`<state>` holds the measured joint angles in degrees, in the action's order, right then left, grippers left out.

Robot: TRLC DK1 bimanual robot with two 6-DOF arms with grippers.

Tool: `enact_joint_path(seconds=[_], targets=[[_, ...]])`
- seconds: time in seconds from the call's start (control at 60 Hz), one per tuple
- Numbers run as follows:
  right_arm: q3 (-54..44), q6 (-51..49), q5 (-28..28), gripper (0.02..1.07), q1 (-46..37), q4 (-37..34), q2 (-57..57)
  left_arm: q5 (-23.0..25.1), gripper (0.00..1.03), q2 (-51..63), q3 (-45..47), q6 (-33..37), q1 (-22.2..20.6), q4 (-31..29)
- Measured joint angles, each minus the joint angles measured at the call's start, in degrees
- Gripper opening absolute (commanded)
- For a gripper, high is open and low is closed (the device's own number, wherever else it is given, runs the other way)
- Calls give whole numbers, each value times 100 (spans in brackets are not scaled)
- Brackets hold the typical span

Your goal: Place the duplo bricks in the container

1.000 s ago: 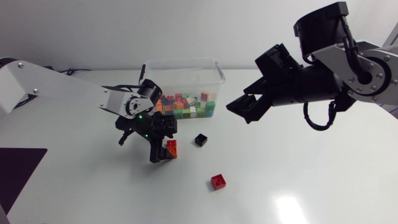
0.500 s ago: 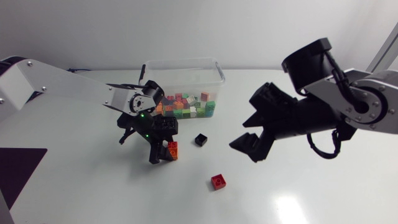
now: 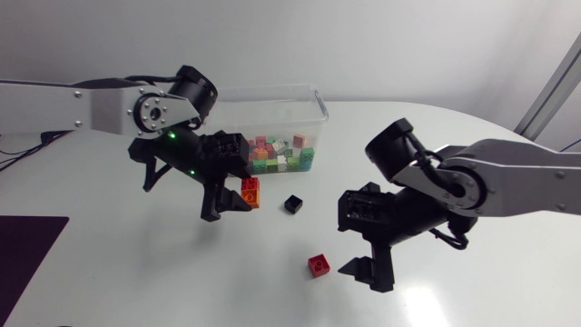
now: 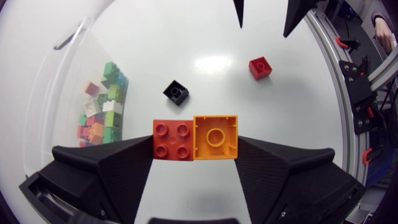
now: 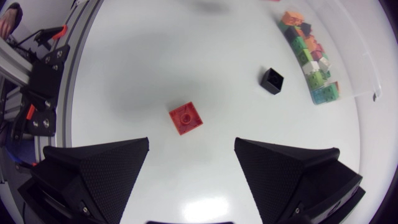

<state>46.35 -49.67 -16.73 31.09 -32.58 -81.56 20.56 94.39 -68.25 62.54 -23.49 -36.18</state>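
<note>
The left tool (image 4: pixel 194 142) squeezes a red and an orange brick (image 4: pixel 205 138) stuck side by side. It holds them up off the bench (image 3: pixel 136 272) close to the box (image 3: pixel 320 107), I think to drop them in. The right tool (image 5: pixel 192 142) hangs wide apart over a red brick (image 5: pixel 186 118), likely to grab it, and a black brick (image 5: pixel 272 80) lies nearer the box.

1. Table (image 3: pixel 109 272): white, glossy top, with a curved edge on the right side in the head view.
2. Light glare (image 3: pixel 422 304): a bright patch on the tabletop, also seen from the left wrist (image 4: pixel 211 62).
3. Dark flat patch (image 3: pixel 27 250): purplish-black with straight sides, at the table's left edge. Its material cannot be told.
4. Metal rail (image 4: pixel 339 81): runs along the table edge and carries black brackets (image 4: pixel 362 118) with red-tipped parts.
</note>
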Motion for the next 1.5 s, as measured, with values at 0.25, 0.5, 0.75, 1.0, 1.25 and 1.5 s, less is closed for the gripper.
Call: enact_joint_path(seconds=[0.25,0.5,0.75,1.0,1.25,1.5], targets=[[275,-531,48,97,334,50,-820,0,35,-841,-116,-378,2,-146],[592,-765,68,85,417,190,-1576,20,35,-898,-828,-793,133,-149],[817,-874,68,47,498,321,-2087,68,35,-774,-1539,-1259,400,-33],[933,-874,177,28,566,81,-2162,107,35,-57,-2129,-1751,535,337],[1368,-866,177,28,404,-671,-1670,55,36,1176,-3294,-2277,787,476],[1871,-675,114,28,345,-968,-1110,-155,38,2343,-4548,-3075,1040,472]])
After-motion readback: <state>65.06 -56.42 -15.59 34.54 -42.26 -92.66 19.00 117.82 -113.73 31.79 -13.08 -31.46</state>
